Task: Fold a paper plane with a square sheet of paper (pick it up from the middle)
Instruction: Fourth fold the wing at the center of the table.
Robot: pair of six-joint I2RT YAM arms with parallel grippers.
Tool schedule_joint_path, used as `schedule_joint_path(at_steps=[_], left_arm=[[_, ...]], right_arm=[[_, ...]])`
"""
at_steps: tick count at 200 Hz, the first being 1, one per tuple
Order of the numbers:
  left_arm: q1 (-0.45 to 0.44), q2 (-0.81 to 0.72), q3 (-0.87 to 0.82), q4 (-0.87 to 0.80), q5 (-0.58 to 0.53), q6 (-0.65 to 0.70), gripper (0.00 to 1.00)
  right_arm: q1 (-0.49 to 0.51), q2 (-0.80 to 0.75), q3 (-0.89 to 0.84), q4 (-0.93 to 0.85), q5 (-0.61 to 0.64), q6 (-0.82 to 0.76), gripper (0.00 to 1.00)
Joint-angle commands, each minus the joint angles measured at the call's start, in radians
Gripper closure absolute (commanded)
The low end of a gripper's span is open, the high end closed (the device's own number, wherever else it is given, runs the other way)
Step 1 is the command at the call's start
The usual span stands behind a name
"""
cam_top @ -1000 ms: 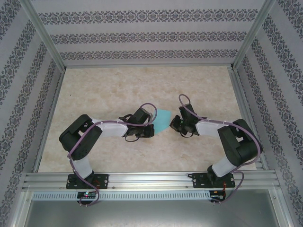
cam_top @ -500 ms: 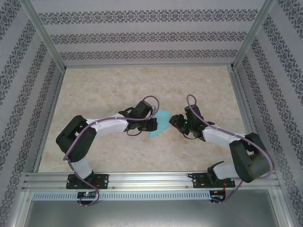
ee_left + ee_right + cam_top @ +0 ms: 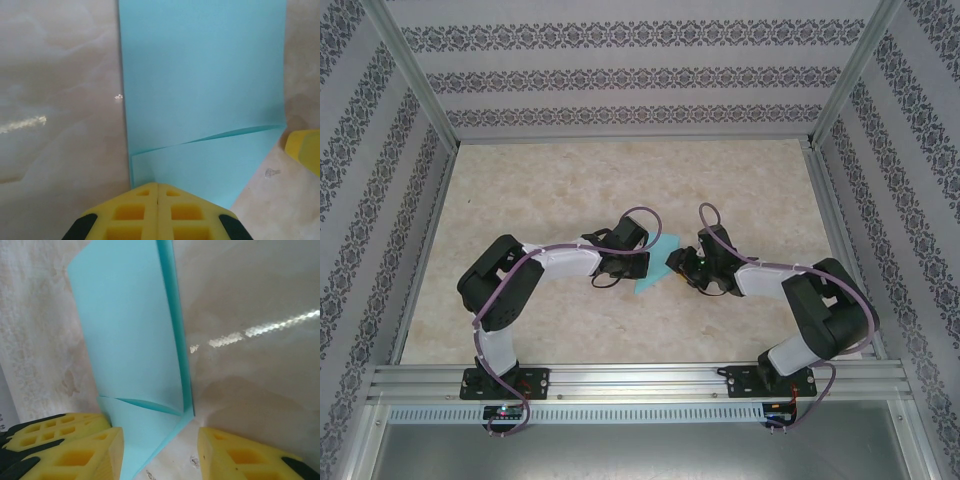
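One half-folded paper plane (image 3: pixel 653 275), long axis near-left to far-right.

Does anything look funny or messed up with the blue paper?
A little. On the blue paper, one slanted folded edge lifts up instead of lying flat, just past the left gripper that pinches it. I see no rips.
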Motion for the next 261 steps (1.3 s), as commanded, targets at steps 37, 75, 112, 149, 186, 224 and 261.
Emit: schedule_joint_path(at_steps=[37,75,112,149,186,224,261], left_arm=[[0.009,0.016,0.018,-0.022,-0.035,0.014,1.00],[0.010,0.020,0.022,-0.025,-0.029,0.013,1.00],[0.011,0.015,0.023,-0.031,-0.027,0.019,1.00],[0.012,-0.018,0.029,-0.059,-0.030,0.056,0.95],[0.038,-0.118,-0.006,-0.093,-0.063,0.088,0.82],[0.080,-0.287,-0.101,-0.095,-0.109,0.120,0.55],[0.094,-0.436,-0.219,-0.001,-0.068,0.211,0.35]], right_arm=[[0.018,0.050,0.043,0.076,-0.040,0.008,0.62],[0.019,0.060,0.042,0.099,-0.056,0.005,0.65],[0.018,0.089,0.046,0.131,-0.096,0.006,0.70],[0.027,0.117,0.058,0.118,-0.099,0.011,0.90],[0.060,0.068,0.067,0.086,-0.042,0.029,0.95],[0.151,0.005,0.123,-0.024,0.089,0.061,0.96],[0.224,0.006,0.179,-0.111,0.210,0.142,0.96]])
